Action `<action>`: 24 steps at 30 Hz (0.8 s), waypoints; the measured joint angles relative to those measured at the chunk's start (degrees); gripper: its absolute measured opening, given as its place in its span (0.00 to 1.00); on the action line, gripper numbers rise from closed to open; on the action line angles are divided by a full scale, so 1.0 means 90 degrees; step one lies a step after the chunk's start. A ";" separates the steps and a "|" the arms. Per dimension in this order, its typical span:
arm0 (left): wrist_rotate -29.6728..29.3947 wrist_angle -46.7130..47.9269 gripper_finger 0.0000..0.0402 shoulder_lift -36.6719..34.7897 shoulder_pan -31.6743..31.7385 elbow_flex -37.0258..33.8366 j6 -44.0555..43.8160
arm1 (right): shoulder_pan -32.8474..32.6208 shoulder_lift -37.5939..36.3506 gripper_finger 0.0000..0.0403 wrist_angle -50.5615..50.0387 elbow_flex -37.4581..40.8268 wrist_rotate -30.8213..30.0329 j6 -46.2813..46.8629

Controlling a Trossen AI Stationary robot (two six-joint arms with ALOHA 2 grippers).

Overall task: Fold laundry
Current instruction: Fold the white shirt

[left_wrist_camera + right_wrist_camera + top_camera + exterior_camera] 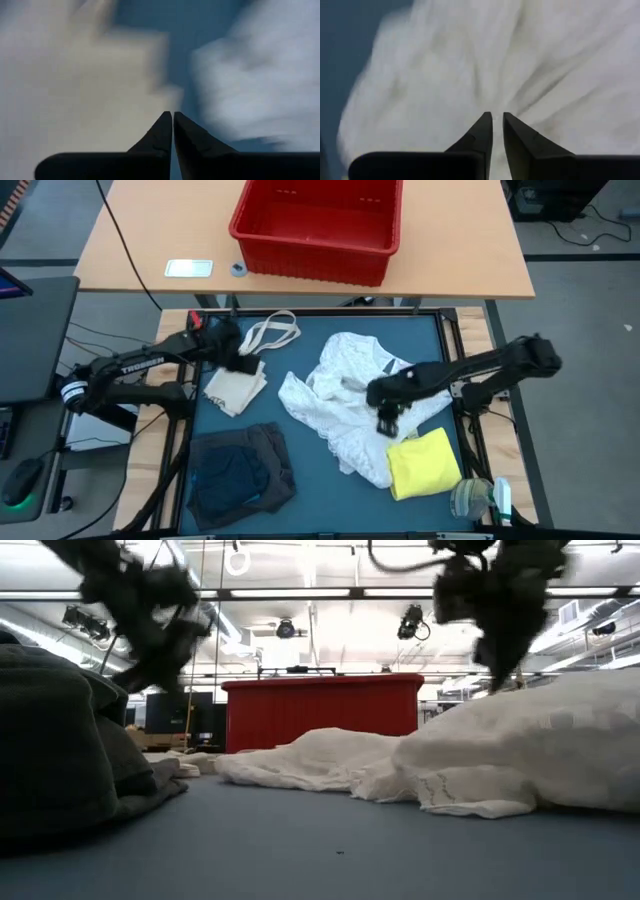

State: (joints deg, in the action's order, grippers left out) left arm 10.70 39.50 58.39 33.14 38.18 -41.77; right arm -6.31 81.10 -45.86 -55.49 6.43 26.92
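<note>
Above the white lacy garment (340, 405) your right gripper (386, 423) hovers, jaws nearly closed, empty; your left gripper (240, 362), jaws closed, hangs beside it over the cream tote bag (236, 390)

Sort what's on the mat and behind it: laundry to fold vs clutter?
Laundry:
white lacy garment
yellow garment
dark grey garment
blue garment
cream tote bag

Clutter:
clear plastic item with green trim
red bin
phone
</note>
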 joint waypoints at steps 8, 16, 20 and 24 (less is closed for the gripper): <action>-0.0097 -0.2972 0.05 0.0715 -0.0477 0.1056 0.0550 | 0.2077 -0.0114 0.06 0.3113 0.0789 -0.1137 0.0396; -0.0110 -0.3271 0.06 0.1199 -0.0643 0.1700 0.1195 | 0.2994 0.1997 0.02 0.3787 -0.0008 -0.0340 0.0296; -0.0116 -0.3092 0.06 0.1197 -0.0482 0.1763 0.1747 | 0.3111 0.3028 0.01 0.3514 -0.0940 -0.0323 0.0375; -0.0114 -0.2825 0.06 0.1218 -0.0207 0.1763 0.2080 | 0.3155 0.4110 0.01 0.3480 -0.2293 0.0322 0.0411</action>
State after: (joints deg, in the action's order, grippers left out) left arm 9.67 14.07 69.35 31.28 54.04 -23.05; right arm 22.09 118.09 -14.54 -76.13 9.33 30.61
